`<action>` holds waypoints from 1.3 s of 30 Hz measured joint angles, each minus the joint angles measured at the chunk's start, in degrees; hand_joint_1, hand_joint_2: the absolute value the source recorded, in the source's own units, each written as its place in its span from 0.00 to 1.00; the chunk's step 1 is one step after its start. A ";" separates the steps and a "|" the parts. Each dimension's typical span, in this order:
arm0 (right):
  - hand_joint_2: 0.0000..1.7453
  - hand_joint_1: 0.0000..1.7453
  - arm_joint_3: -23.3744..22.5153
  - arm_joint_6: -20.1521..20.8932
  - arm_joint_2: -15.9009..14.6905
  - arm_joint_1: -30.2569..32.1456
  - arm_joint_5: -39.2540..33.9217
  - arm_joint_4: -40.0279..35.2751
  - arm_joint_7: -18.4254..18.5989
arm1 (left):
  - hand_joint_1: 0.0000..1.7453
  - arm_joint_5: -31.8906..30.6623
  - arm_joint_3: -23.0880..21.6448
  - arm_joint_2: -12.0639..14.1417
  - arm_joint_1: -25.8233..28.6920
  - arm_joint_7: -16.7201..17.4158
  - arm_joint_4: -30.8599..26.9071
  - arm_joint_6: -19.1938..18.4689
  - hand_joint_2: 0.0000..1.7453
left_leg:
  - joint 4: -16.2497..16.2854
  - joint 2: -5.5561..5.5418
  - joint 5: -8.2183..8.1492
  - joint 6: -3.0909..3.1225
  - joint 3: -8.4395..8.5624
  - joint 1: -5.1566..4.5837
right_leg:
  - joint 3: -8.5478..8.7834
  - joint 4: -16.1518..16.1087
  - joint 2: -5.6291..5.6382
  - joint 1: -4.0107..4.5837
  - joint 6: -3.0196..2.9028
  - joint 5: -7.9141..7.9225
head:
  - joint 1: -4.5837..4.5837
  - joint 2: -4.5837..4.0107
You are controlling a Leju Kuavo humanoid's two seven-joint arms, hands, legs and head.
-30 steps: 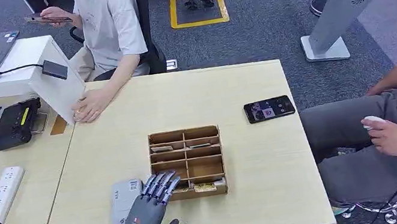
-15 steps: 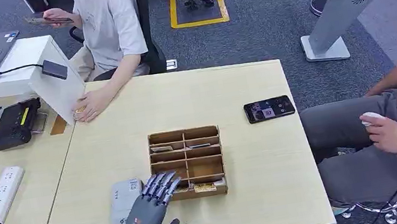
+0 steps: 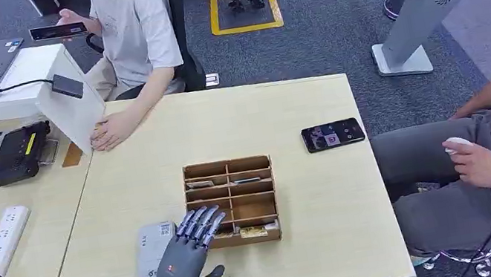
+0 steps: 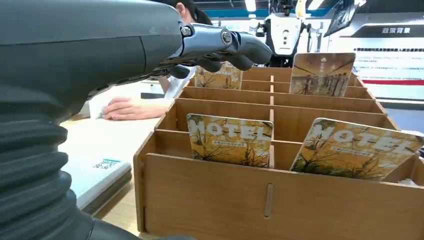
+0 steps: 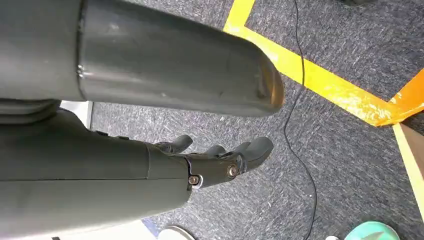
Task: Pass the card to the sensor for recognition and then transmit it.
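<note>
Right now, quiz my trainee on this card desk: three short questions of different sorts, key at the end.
1. True or false: the left hand already holds a card.
2. What lies on the table just left of the wooden card box? A) grey sensor pad B) laptop C) mug
3. Fill in: the cards in the box's nearest row read ____.

Key: 1 false, its fingers hover over the box's near left corner, holding nothing. 2 A. 3 HOTEL.

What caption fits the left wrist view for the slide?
Left hand open above a wooden card organizer holding hotel cards.
</note>
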 joint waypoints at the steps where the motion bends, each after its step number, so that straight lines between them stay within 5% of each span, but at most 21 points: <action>1: 0.00 0.00 0.02 -0.02 -0.02 0.00 0.00 0.00 -0.02 | 0.00 -0.02 0.00 -0.02 -0.01 0.00 0.00 0.00 1.00 | 0.00 0.00 0.00 0.00 0.00 0.00 | 0.00 0.00 0.00 0.00 0.00 0.00 | 0.00 0.02; 39: 0.00 0.00 1.11 -0.66 -0.26 0.02 -0.61 0.48 -0.09 | 0.00 1.38 0.00 -0.50 -1.06 0.61 0.57 -0.72 1.00 | 0.00 0.00 0.00 0.00 0.00 0.00 | -0.01 0.00 0.00 0.00 0.00 0.00 | 0.00 0.02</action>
